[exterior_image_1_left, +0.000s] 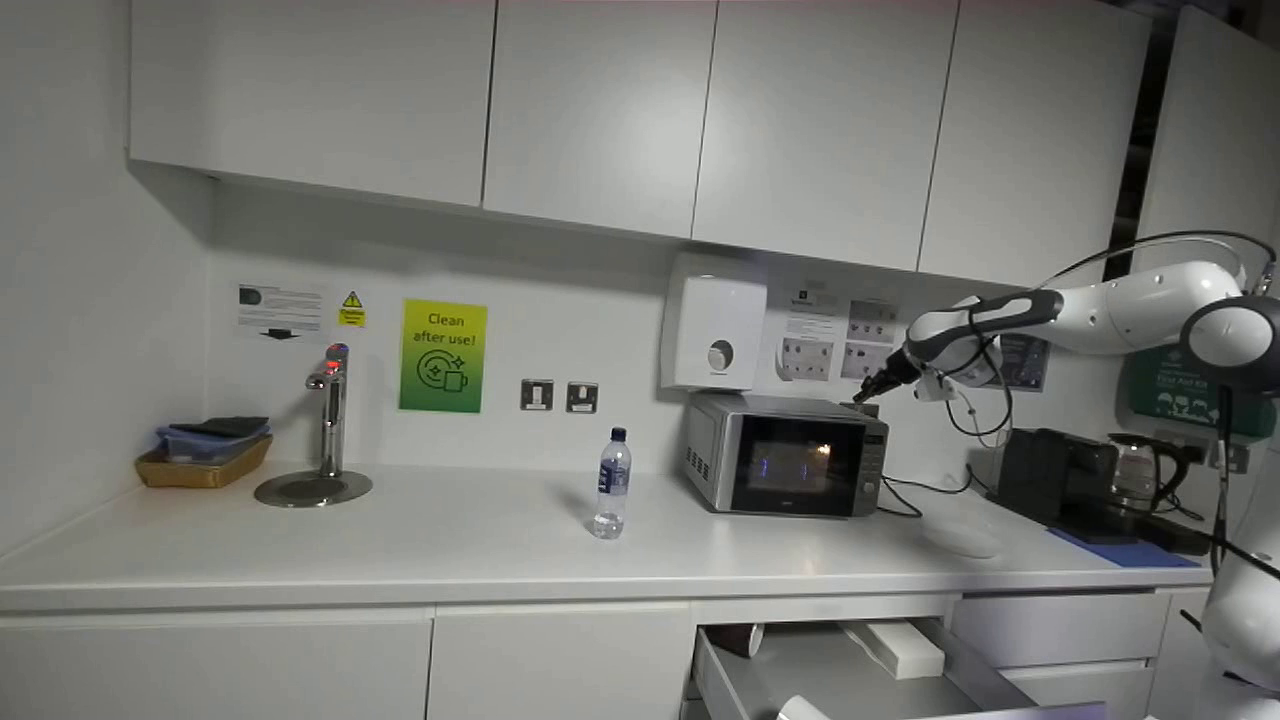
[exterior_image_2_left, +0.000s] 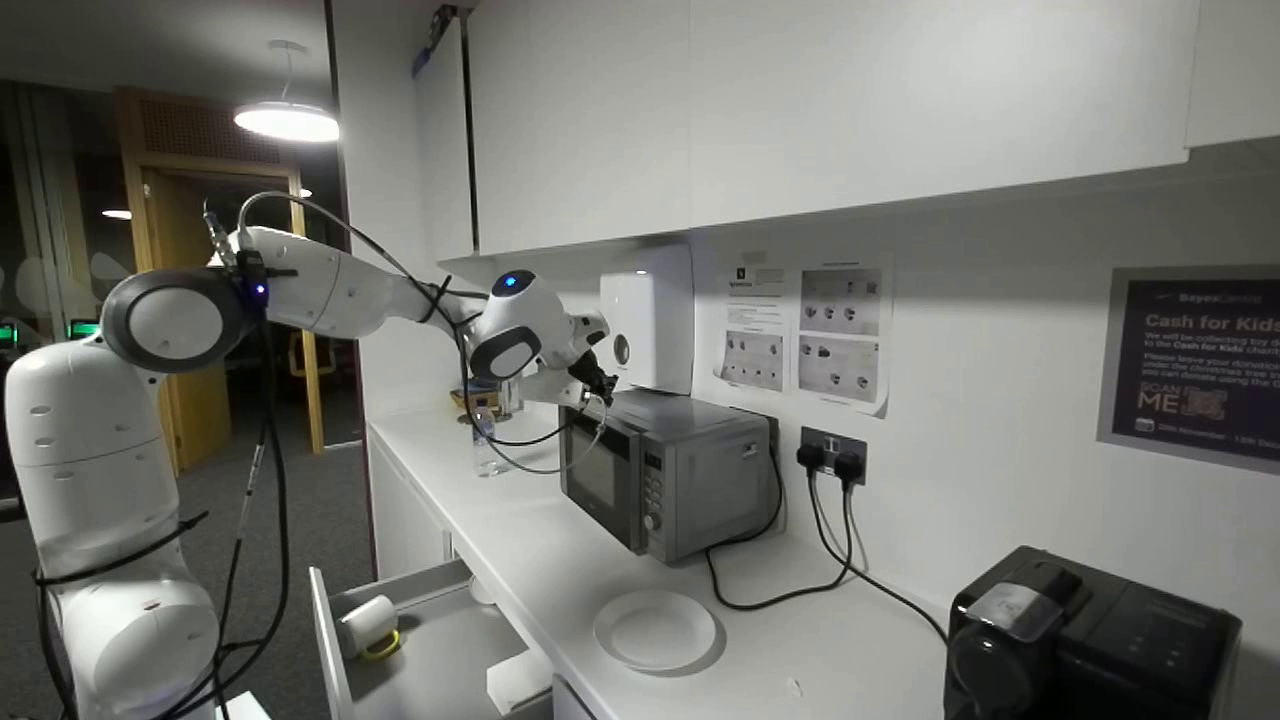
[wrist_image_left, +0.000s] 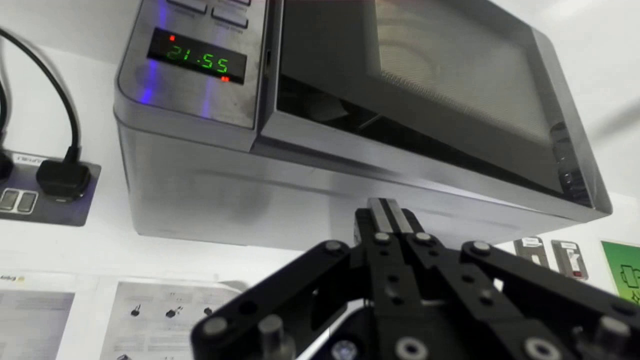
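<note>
In an exterior view, far left: shallow basket (exterior_image_1_left: 195, 474) holding blue tubs (exterior_image_1_left: 205, 448), dark cloth (exterior_image_1_left: 222, 427) on top. Next, chrome tap (exterior_image_1_left: 333, 420) above a round drain (exterior_image_1_left: 313, 488) in the counter (exterior_image_1_left: 470, 545). Yellow-green sign (exterior_image_1_left: 443, 356) on the wall (exterior_image_1_left: 590, 300), two switches (exterior_image_1_left: 537, 395) beside it. Water bottle (exterior_image_1_left: 611, 490) stands upright, capped, blue label, left of the microwave (exterior_image_1_left: 795, 468) and apart from it. White dispenser (exterior_image_1_left: 720, 325) hangs on the wall behind and above the microwave. Drawer (exterior_image_1_left: 820, 665) below the counter is pulled out: dark mug (exterior_image_1_left: 734, 638) back left, white box (exterior_image_1_left: 907, 652) along the right; white mug (exterior_image_2_left: 368, 623) with a yellow handle on its side near the front. Microwave sits on the counter, clock (wrist_image_left: 197, 56) lit, 21:55 in the wrist view. Gripper (wrist_image_left: 389, 217) is up by the microwave's top: fingers (wrist_image_left: 379, 217) together, nothing visible between them. Wrist view puts the tips in line with the top face, close to the door (wrist_image_left: 340, 60); can't tell if they touch. White arm (exterior_image_1_left: 1090, 315) reaches in from the right. White plate (exterior_image_2_left: 655, 630) lies flat on the counter right of the microwave, well apart from the gripper. Then black coffee machine (exterior_image_1_left: 1050, 480), glass kettle (exterior_image_1_left: 1138, 475) right beside it, blue mat (exterior_image_1_left: 1130, 554) in front. Green first aid kit (exterior_image_1_left: 1152, 390) on the wall above
</note>
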